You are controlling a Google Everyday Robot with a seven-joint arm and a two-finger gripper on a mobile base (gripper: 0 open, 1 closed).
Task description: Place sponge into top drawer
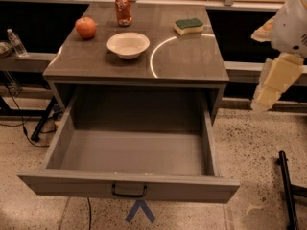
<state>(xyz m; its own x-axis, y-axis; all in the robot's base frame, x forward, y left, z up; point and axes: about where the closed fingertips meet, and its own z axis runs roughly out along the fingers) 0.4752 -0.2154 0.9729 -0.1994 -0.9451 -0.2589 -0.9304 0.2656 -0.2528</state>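
The sponge, dark green over pale yellow, lies flat on the back right of the cabinet top. The top drawer is pulled fully open and its inside is empty; its black pull handle sits in the middle of the front panel. My gripper, a cream-coloured part below the white arm, hangs at the right edge of the view, to the right of the cabinet. It is apart from the sponge and holds nothing that I can see.
On the cabinet top stand a red apple, a red can and a white bowl. A water bottle stands on a shelf at the left. Cables lie on the speckled floor at the left. A black bar lies at the lower right.
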